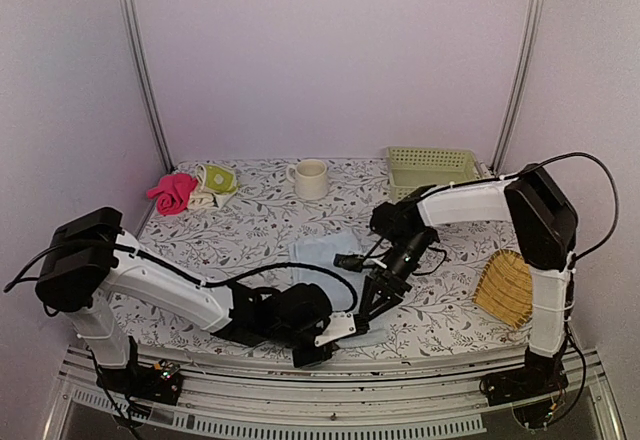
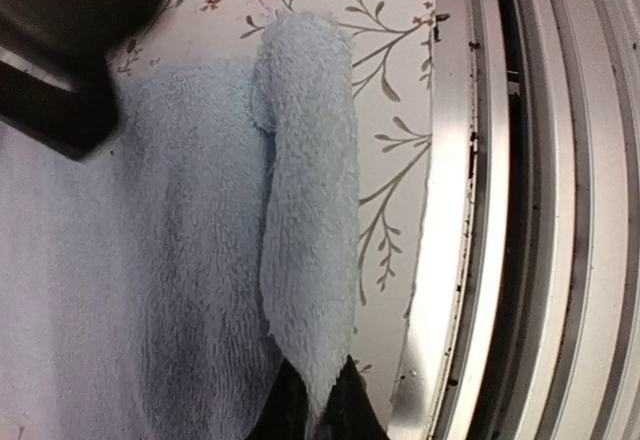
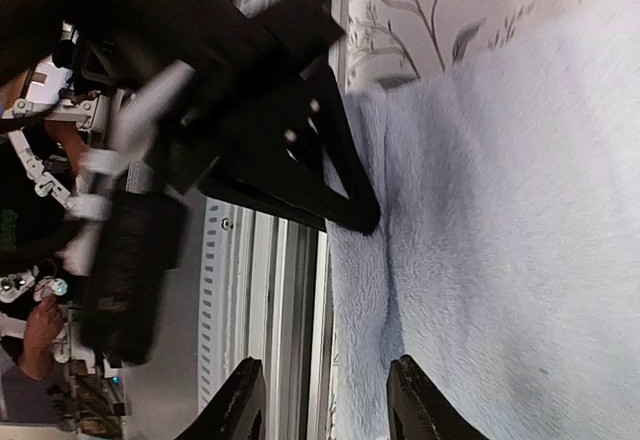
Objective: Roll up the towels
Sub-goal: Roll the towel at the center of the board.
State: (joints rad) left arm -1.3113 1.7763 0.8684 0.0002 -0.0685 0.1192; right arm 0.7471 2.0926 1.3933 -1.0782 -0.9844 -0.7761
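The long pale blue towel lies flat at the table's near middle, its near edge turned up into a narrow fold. My left gripper is shut on the end of that fold, by the table's front rail; in the top view it sits at the towel's near edge. My right gripper is open and raised above the towel, just right of the left one. The yellow-green patterned towel lies crumpled at the back left.
A pink cloth lies beside the patterned towel. A cream mug and a green basket stand at the back. A yellow bamboo tray lies at the right. The metal front rail runs right beside both grippers.
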